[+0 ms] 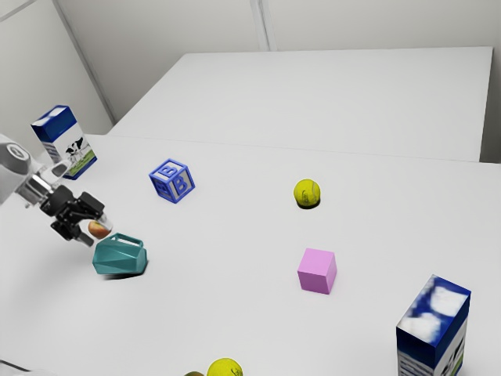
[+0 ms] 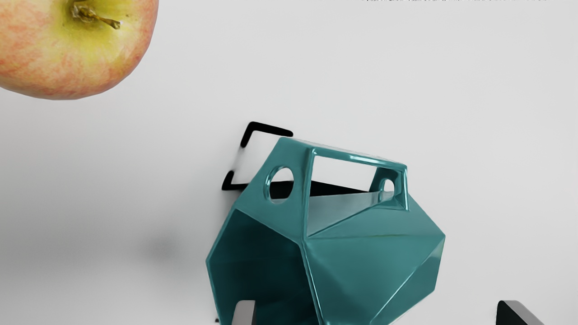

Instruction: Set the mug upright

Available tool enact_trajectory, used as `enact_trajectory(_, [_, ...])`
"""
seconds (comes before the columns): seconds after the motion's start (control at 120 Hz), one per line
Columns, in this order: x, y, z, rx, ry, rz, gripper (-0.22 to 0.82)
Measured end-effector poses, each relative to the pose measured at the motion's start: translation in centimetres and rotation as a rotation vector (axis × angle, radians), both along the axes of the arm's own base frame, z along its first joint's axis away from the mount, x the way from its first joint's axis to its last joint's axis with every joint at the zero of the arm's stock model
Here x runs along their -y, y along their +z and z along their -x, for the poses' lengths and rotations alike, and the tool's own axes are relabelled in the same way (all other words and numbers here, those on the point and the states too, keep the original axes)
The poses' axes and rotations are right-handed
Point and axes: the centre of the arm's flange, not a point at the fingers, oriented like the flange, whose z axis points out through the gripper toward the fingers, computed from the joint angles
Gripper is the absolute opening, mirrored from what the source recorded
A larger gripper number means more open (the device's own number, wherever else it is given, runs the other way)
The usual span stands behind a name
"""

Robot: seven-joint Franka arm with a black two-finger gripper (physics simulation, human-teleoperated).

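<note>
The teal faceted mug (image 1: 120, 257) lies on its side on the table, near the exterior view's left. Just above and beside it there is my gripper (image 1: 95, 232), its two fingers apart. In the wrist view the mug (image 2: 361, 262) shows its dark open mouth on one side and its handle loop facing the camera. The gripper (image 2: 375, 311) is open, with one fingertip in front of the mouth and the other out past the mug's body; neither is seen pressing on it.
An apple (image 1: 99, 229) sits close to the mug and gripper. A blue letter block (image 1: 172, 181) and a milk carton (image 1: 69, 144) stand farther back. Toward the exterior view's right are a tennis ball (image 1: 307, 193), a pink cube (image 1: 317, 271) and another carton (image 1: 433, 329).
</note>
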Motion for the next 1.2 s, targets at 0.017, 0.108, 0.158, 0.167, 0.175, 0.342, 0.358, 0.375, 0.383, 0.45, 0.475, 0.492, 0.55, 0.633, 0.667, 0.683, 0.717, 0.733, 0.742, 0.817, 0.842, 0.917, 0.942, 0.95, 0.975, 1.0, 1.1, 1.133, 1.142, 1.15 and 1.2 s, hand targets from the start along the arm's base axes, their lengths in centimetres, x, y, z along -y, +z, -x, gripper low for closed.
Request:
enact_trajectory(0.017, [0.0, -0.1, 0.0, 0.003, 0.001, 0.005, 0.58])
enact_trajectory(0.108, [0.1, -0.9, 0.3, 0.024, 0.013, 0.032, 0.58])
enact_trajectory(0.158, [0.0, -1.3, 0.4, 0.033, 0.018, 0.047, 0.58])
enact_trajectory(0.167, [0.1, -1.4, 0.4, 0.035, 0.018, 0.049, 0.58])
enact_trajectory(0.175, [0.1, -1.4, 0.4, 0.037, 0.018, 0.05, 0.58])
enact_trajectory(0.342, [0.5, -2.7, 0.5, 0.072, 0.026, 0.101, 0.58])
enact_trajectory(0.358, [0.6, -2.8, 0.6, 0.076, 0.028, 0.107, 0.58])
enact_trajectory(0.375, [0.6, -3.0, 0.6, 0.079, 0.03, 0.113, 0.58])
enact_trajectory(0.383, [0.7, -3.1, 0.6, 0.08, 0.031, 0.117, 0.58])
enact_trajectory(0.45, [0.8, -3.7, 0.9, 0.091, 0.037, 0.138, 0.58])
enact_trajectory(0.475, [0.8, -3.9, 0.9, 0.097, 0.038, 0.142, 0.58])
enact_trajectory(0.492, [0.8, -4.0, 0.9, 0.102, 0.039, 0.145, 0.58])
enact_trajectory(0.55, [0.8, -4.2, 0.9, 0.114, 0.038, 0.152, 0.57])
enact_trajectory(0.633, [0.9, -4.4, 0.8, 0.132, 0.029, 0.156, 0.56])
enact_trajectory(0.667, [0.9, -4.5, 0.8, 0.138, 0.027, 0.159, 0.55])
enact_trajectory(0.683, [0.9, -4.6, 0.8, 0.141, 0.026, 0.161, 0.54])
enact_trajectory(0.717, [0.9, -4.7, 0.8, 0.147, 0.024, 0.164, 0.51])
enact_trajectory(0.733, [0.9, -4.7, 0.8, 0.15, 0.022, 0.165, 0.49])
enact_trajectory(0.742, [0.9, -4.7, 0.8, 0.152, 0.021, 0.165, 0.48])
enact_trajectory(0.817, [0.9, -4.9, 0.9, 0.162, 0.016, 0.17, 0.39])
enact_trajectory(0.842, [0.9, -5.0, 0.9, 0.166, 0.015, 0.172, 0.36])
enact_trajectory(0.917, [0.8, -4.9, 1.0, 0.178, 0.011, 0.173, 0.26])
enact_trajectory(0.942, [0.8, -4.9, 1.0, 0.182, 0.008, 0.173, 0.22])
enact_trajectory(0.95, [0.8, -4.9, 1.0, 0.183, 0.007, 0.173, 0.21])
enact_trajectory(0.975, [0.8, -4.9, 1.0, 0.187, 0.005, 0.172, 0.18])
enact_trajectory(1.0, [0.8, -4.8, 1.0, 0.191, 0.002, 0.171, 0.16])
enact_trajectory(1.1, [0.7, -4.6, 1.0, 0.204, -0.008, 0.167, 0.07])
enact_trajectory(1.133, [0.7, -4.6, 1.0, 0.207, -0.011, 0.165, 0.05])
enact_trajectory(1.142, [0.7, -4.6, 1.0, 0.208, -0.012, 0.164, 0.04])
enact_trajectory(1.15, [0.7, -4.6, 1.0, 0.209, -0.013, 0.164, 0.04])
enact_trajectory(1.2, [0.8, -4.6, 0.9, 0.214, -0.019, 0.161, 0.01])
